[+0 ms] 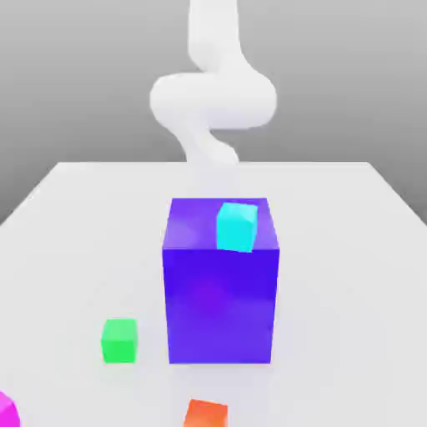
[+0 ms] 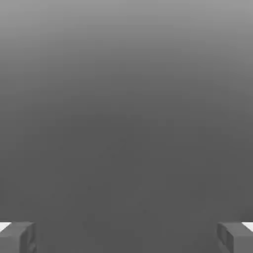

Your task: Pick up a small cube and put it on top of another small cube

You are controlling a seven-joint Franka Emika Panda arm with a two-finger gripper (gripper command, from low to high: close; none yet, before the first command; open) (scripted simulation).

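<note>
**Pink cube's a long way from the hand, and there's a big block in between**

So the small pink cube (image 1: 7, 411) is well apart from the hand (image 2: 126, 237), out past the big blue-violet block (image 1: 221, 304) on the counter (image 1: 342, 275). The hand's spread wide with nothing pinched. Next out from the pink one is the green cube (image 1: 119, 342), then the orange cube (image 1: 206, 414), the green one beside the block and the orange one beyond it from where the arm (image 1: 213, 100) comes down. The cyan cube (image 1: 237, 227) looks perched on the block's near-camera top edge, the side away from the hand.

My worry: a low, straight reach could clip the block and knock the cyan one off. Pink also looks slightly turned, so a badly lined-up grip might catch corners and twist it, then it'd land crooked and topple off whichever cube it's meant for.
</note>
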